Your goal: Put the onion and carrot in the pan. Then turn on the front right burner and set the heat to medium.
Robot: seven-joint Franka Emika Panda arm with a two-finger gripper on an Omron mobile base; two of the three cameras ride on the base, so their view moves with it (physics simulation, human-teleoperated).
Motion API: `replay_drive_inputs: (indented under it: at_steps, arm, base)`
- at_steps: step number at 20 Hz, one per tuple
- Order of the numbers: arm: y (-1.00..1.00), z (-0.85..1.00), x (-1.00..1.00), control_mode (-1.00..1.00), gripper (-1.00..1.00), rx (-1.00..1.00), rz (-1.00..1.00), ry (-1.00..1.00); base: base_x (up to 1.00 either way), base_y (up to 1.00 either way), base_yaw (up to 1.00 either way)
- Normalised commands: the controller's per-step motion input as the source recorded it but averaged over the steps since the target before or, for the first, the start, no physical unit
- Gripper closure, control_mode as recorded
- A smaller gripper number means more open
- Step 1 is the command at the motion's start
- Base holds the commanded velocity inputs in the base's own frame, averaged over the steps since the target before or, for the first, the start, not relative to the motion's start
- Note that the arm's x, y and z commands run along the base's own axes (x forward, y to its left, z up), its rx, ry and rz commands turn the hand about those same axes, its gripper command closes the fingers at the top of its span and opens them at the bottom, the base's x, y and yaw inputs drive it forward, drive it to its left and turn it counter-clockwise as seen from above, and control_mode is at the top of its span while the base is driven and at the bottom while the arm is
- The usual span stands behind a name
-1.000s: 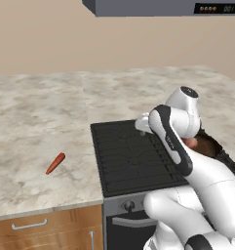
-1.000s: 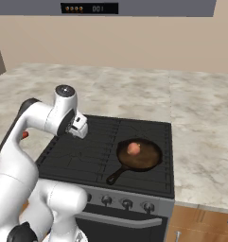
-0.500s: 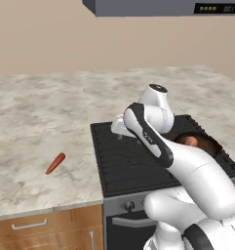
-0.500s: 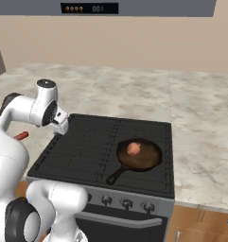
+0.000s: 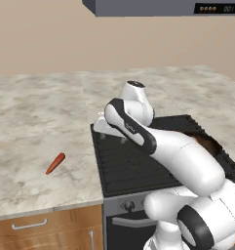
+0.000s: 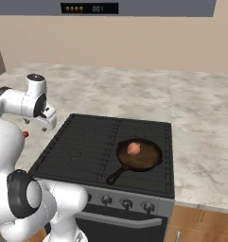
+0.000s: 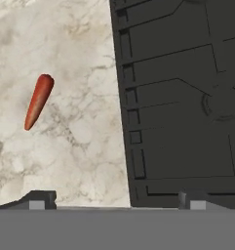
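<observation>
The cooktop [image 6: 87, 142] lies under me; the pan [image 6: 143, 156] sits at its four o'clock, the onion [image 6: 133, 148] inside. My claw [image 7: 114, 199] hangs released, carrot [image 7: 38, 101] at ten o'clock on the counter [image 5: 36, 122].

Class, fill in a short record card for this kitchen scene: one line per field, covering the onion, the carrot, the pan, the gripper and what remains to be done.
onion: inside the pan
carrot: lying on the marble counter, left of the cooktop
pan: on the cooktop's front right grate
gripper: open, empty, above the cooktop's left edge
remaining: carrot into pan, then burner
</observation>
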Motion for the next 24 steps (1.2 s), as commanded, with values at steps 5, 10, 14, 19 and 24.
replay_drive_inputs:
  at_steps: [5, 10, 14, 19, 24]
  arm:
    - [0.57, -0.1, 0.28, -1.0, -1.0, -0.03, 0.0, 0.1]
    - [0.57, -0.28, 0.28, -1.0, -1.0, -0.06, 0.0, 0.11]
    - [0.55, -0.27, 0.27, -1.0, -1.0, -0.04, 0.0, 0.06]
    - [0.49, -0.33, 0.28, -1.0, -1.0, -0.05, 0.01, 0.05]
    - [0.43, -0.42, 0.25, -1.0, -1.0, -0.04, 0.01, 0.0]
  base:
    - [0.0, 0.0, 0.0]
    - [0.0, 0.0, 0.0]
    - [0.0, 0.0, 0.0]
    - [0.0, 0.0, 0.0]
    - [0.0, 0.0, 0.0]
